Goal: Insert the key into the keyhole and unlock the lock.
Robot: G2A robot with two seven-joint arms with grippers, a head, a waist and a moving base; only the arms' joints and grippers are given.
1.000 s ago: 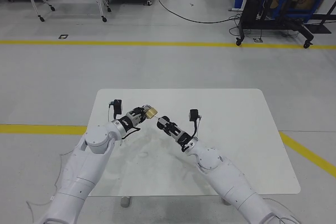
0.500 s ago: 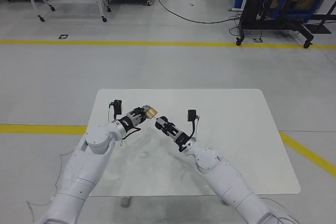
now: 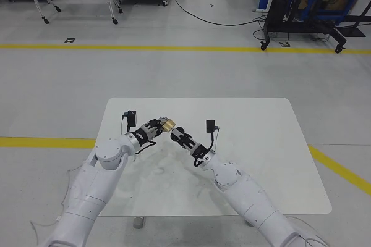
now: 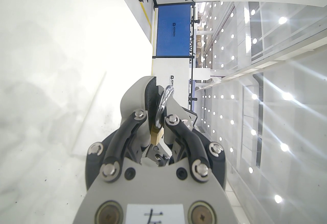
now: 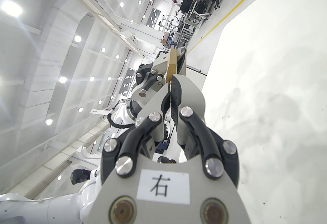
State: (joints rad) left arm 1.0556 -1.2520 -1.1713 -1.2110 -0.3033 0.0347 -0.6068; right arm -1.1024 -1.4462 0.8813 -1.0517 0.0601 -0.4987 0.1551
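A brass padlock (image 3: 166, 125) hangs in the air above the white table (image 3: 260, 136), left of its middle. My left gripper (image 3: 156, 127) is shut on it. In the left wrist view the silver shackle (image 4: 165, 100) runs between the pads of the left gripper (image 4: 159, 97), with the brass body (image 4: 156, 136) further in. My right gripper (image 3: 175, 132) is shut with its tips right at the padlock. In the right wrist view the right gripper (image 5: 171, 83) meets the edge of the padlock (image 5: 171, 62). The key is hidden between its pads.
Both arms meet over the table's left half; the right half (image 3: 278, 167) is bare white surface. Yellow floor lines (image 3: 173, 48) run behind and beside the table. A black wheeled frame (image 3: 303, 28) stands far back on the right.
My right gripper has moved left and slightly away from me, closing the small gap to the padlock. The left gripper has held the padlock nearly still.
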